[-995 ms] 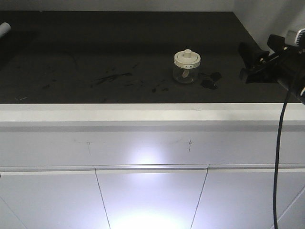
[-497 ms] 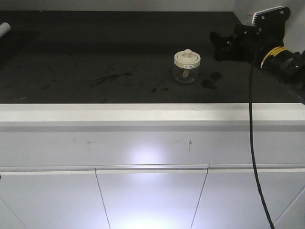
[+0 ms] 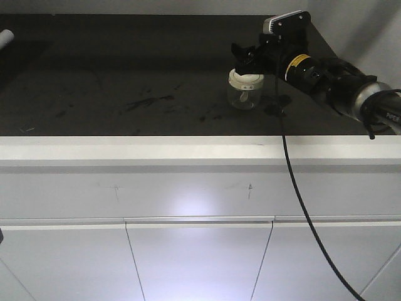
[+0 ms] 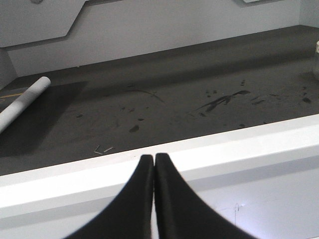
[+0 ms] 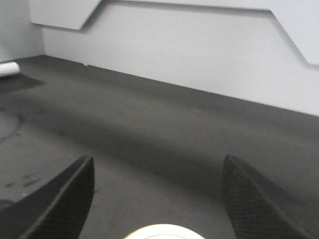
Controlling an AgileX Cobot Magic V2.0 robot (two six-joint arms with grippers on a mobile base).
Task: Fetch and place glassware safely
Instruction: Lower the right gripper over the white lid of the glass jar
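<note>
The glassware, a small clear glass jar (image 3: 244,96) with a round cream-white lid (image 3: 245,79), stands on the dark countertop (image 3: 125,69) right of centre. My right gripper (image 3: 241,58) is open and hovers just above the lid, with the arm reaching in from the right. In the right wrist view the lid's far edge (image 5: 162,232) shows at the bottom between the wide-apart fingers (image 5: 60,199), which hold nothing. My left gripper (image 4: 153,159) is shut and empty, low in front of the counter's white front edge (image 4: 224,149). It is out of the front view.
A white roll (image 4: 22,102) lies at the far left of the countertop and also shows in the front view (image 3: 5,37). Small dark bits (image 3: 276,108) lie right of the jar. A white wall (image 5: 199,55) backs the counter. White cabinet doors (image 3: 200,263) are below.
My right arm has swung left and forward from the counter's right end to above the jar. The jar has not moved.
</note>
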